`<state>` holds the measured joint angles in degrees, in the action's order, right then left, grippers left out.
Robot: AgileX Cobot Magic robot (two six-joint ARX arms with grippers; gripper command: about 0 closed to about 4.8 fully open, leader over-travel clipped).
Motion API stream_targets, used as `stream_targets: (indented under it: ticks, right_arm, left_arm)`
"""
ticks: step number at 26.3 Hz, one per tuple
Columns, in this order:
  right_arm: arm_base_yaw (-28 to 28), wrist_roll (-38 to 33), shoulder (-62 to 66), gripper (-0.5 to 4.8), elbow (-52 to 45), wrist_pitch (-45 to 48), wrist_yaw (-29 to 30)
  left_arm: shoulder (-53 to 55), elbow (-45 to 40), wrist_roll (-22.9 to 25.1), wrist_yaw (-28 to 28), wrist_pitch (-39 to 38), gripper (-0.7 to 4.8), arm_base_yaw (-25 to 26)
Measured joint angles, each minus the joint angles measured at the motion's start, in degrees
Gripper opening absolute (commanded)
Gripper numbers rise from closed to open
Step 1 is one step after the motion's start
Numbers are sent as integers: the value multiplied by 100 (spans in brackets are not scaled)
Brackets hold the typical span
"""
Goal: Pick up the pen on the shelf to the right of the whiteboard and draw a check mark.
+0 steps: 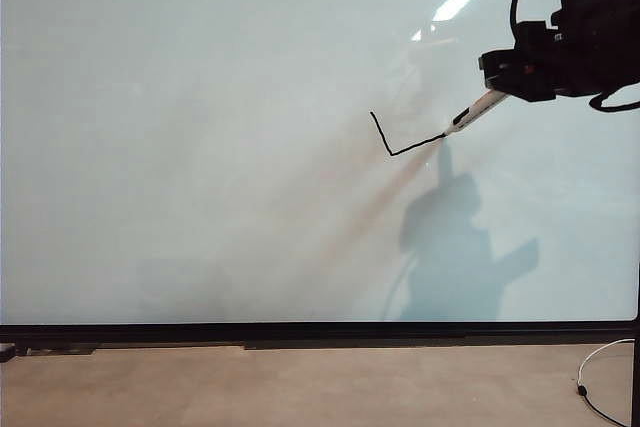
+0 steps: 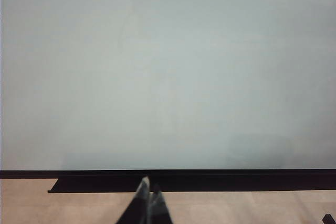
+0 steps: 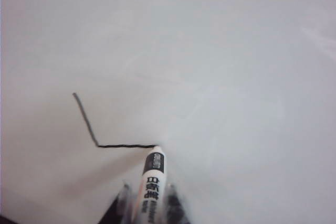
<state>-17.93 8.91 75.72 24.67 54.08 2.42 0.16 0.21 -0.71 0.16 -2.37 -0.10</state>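
Right hand (image 3: 148, 203) mostly cut off at frame edge in wrist view; clamped on pen (image 1: 477, 109), pen slanted, tip touching whiteboard (image 1: 200, 147) at end of check mark (image 1: 400, 142), upper right of board. Left hand (image 2: 146, 203) only tips visible, pressed together, low near board's frame.

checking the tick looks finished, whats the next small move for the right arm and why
Probably keep the right gripper, shut on the pen, sliding up and right on the whiteboard. The check mark has its short stroke, but the long one is short and shallow, and the tip sits at its end. The left gripper is shut, low by the frame.
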Motion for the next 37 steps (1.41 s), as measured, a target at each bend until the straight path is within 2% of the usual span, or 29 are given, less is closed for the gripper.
stream_targets:
  ticks: [37]
  right_arm:
    - [319, 195, -402, -9, 4, -107, -74]
  left_arm:
    - [0, 0, 2, 2, 0, -4, 0]
